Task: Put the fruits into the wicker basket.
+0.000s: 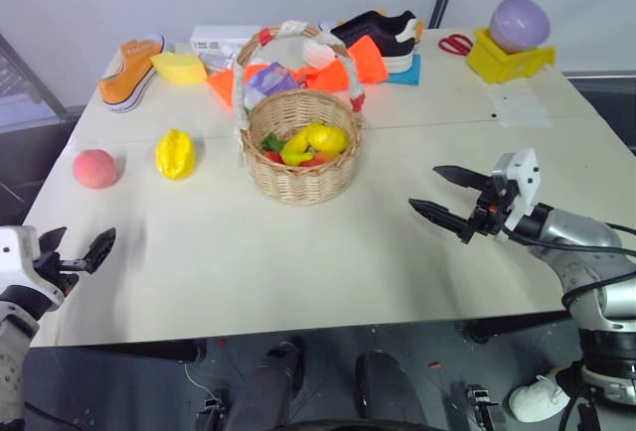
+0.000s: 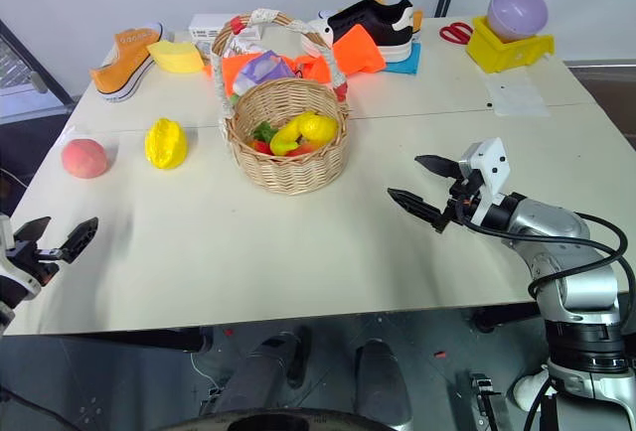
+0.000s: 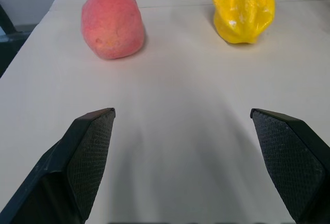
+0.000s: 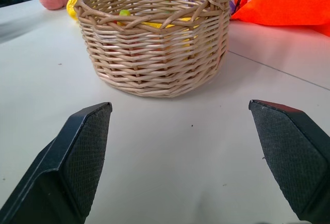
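Peach [image 1: 95,168], yellow fruit [image 1: 176,153]: we see both on table [image 1: 298,262], left of wicker basket [image 1: 303,158].
Left gripper [image 1: 75,250]: spread, empty.
Right gripper [image 1: 444,196]: spread, empty.

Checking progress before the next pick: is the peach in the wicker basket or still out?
Out. The peach lies on the table, left of the yellow fruit, apart from the wicker basket.

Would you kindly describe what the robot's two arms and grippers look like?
Each gripper, left and right, has two black tapered fingers with finely textured inner pads, mounted on a white housing. The right arm is silver-grey metal with black cables looping along it.
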### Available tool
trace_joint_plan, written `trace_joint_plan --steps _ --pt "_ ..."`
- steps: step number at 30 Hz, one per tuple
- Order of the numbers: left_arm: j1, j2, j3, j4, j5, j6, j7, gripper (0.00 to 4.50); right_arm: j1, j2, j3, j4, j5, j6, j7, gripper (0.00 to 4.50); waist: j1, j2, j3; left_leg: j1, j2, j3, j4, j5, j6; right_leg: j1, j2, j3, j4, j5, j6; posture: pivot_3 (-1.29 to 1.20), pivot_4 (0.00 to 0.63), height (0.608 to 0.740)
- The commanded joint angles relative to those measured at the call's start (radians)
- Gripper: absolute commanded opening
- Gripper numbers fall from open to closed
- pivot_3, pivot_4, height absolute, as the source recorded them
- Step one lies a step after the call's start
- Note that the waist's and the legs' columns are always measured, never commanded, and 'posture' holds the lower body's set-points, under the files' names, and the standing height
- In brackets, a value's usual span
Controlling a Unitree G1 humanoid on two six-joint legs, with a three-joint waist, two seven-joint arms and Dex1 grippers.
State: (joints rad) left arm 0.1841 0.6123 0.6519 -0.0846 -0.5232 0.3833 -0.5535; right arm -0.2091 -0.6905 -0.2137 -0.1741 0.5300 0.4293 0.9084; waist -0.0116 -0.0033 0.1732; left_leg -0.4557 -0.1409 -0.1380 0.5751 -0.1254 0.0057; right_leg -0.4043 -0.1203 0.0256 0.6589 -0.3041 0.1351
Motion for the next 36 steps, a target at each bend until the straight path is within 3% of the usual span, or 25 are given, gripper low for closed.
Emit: trace_joint_plan --steps 1,9,15,25,36 --pt "-0.004 0.012 0.013 -0.026 0.006 -0.019 0.003 4.50 0.001 -0.009 -0.015 -0.014 -0.001 -0.025 0.006 4.44 0.000 0.000 0.000 0.000 0.000 0.000 0.000 0.000 0.000 0.000 0.000 0.000 0.000 0.000 0.000 0.00 0.150 0.740" --pt "-0.112 -0.024 -0.003 -0.005 0.045 -0.015 0.141 4.50 -0.009 0.016 0.042 -0.068 -0.005 -0.025 0.006 4.44 0.002 0.000 0.000 0.000 0.000 0.000 0.000 0.000 0.000 0.000 0.000 0.000 0.000 0.000 0.000 0.00 0.150 0.740" --pt "-0.312 -0.034 -0.086 0.056 0.147 0.053 0.343 4.50 -0.032 0.057 0.105 -0.186 0.030 0.009 -0.019 4.44 0.002 -0.001 0.000 0.000 0.000 0.000 0.000 0.000 0.000 -0.001 0.000 -0.001 0.000 0.000 0.001 0.00 0.150 0.740" --pt "-0.708 0.029 -0.196 0.497 0.273 0.026 0.428 4.50 -0.029 0.119 0.202 -0.394 0.099 0.104 -0.101 4.44 0.022 -0.005 -0.002 -0.002 -0.001 -0.002 0.001 0.000 0.000 -0.001 0.002 -0.003 -0.001 0.003 0.004 0.00 0.150 0.740" --pt "-0.965 0.067 -0.277 0.951 0.353 -0.138 0.407 4.50 -0.007 0.132 0.232 -0.432 0.102 0.123 -0.145 4.44 0.021 -0.009 -0.002 -0.002 -0.001 -0.002 0.001 0.000 0.000 -0.001 0.002 -0.003 -0.001 0.005 0.008 0.00 0.150 0.740"
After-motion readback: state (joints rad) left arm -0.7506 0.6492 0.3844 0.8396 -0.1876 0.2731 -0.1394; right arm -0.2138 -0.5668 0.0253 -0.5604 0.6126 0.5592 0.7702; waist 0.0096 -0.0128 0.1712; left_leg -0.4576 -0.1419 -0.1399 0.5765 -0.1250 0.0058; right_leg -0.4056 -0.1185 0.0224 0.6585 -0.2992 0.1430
